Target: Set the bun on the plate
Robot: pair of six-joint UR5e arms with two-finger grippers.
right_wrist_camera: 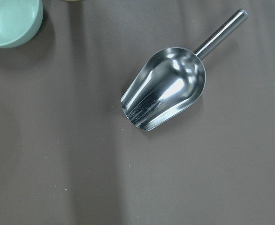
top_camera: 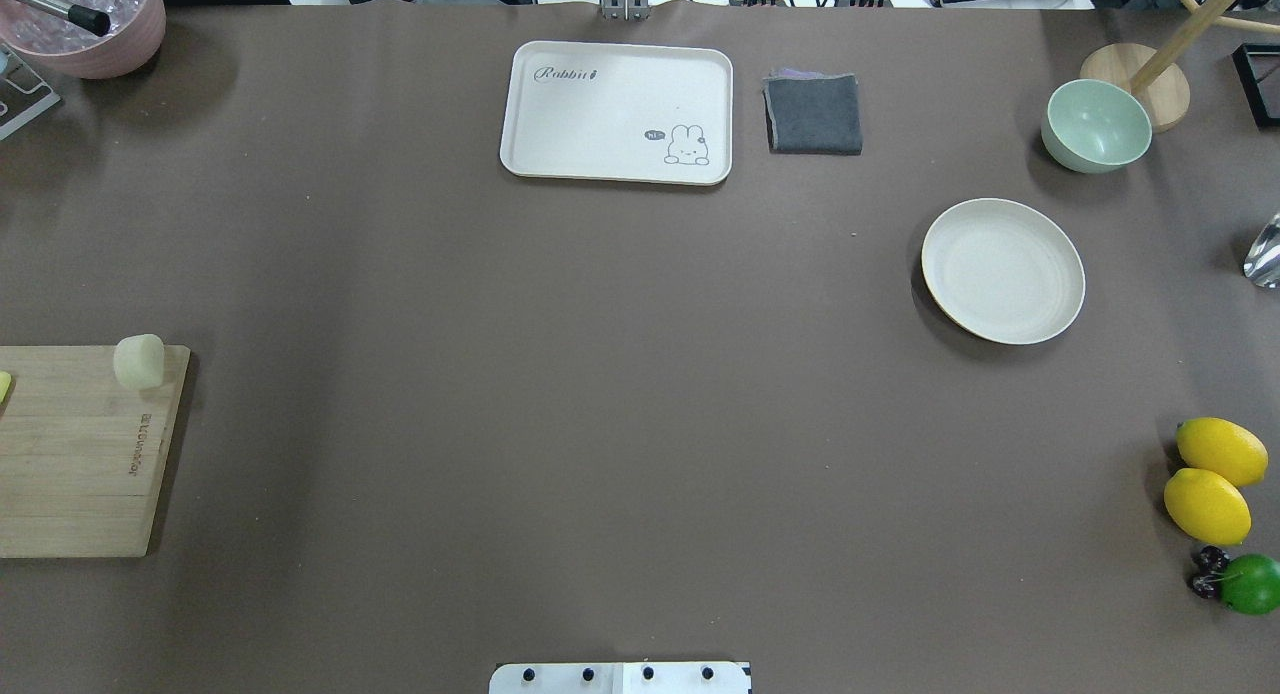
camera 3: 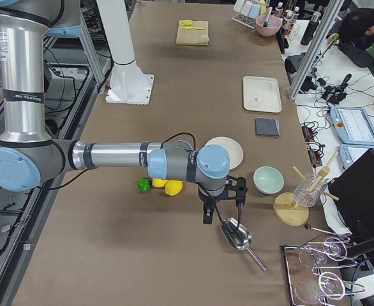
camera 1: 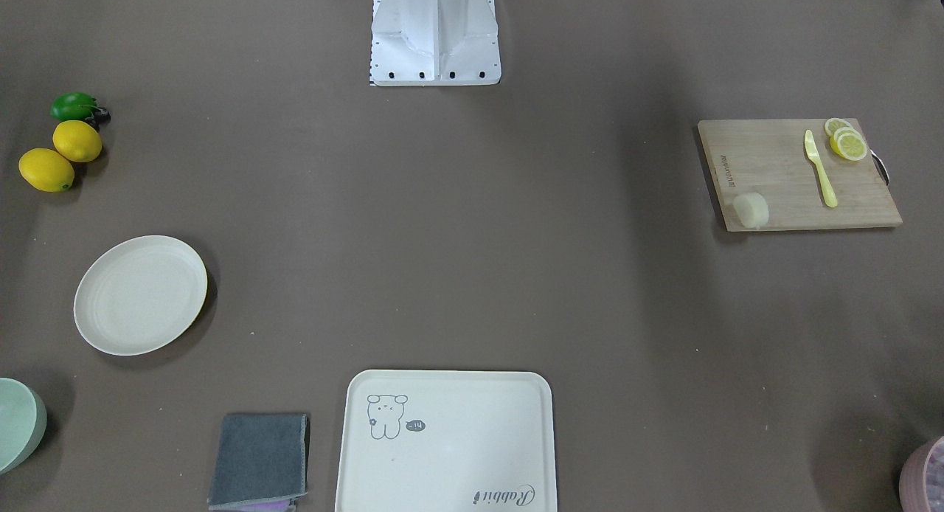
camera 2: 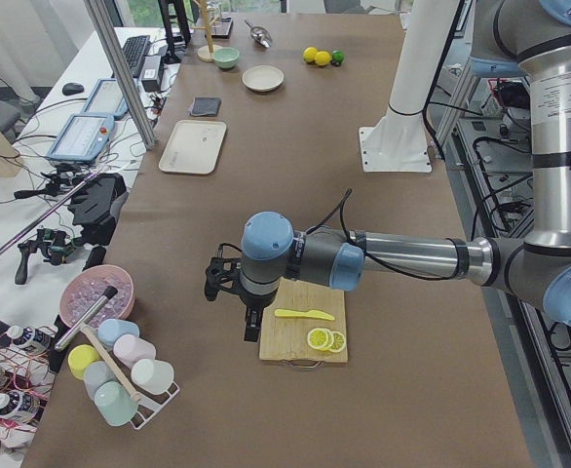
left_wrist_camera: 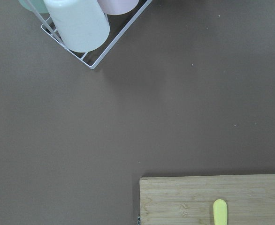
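Bun (camera 1: 751,209) sits on the lower left corner of the wooden board (camera 1: 782,173), on the right side of the front view. A yellow knife (camera 1: 820,168) and some lemon slices (camera 1: 848,142) lie on the same board, away from the bun. The plate (camera 1: 140,294) is far off on the left side of that view, with nothing on it. 2 lemons (camera 1: 59,158) lie at the upper left, and a tray (camera 1: 457,445) with a little drawing is at the bottom middle. The left gripper (camera 2: 251,331) hangs by the near end of the board in the left side view. The right gripper (camera 3: 222,207) hangs above a shiny scoop (right_wrist_camera: 165,89). Both grippers' fingers are wide apart.
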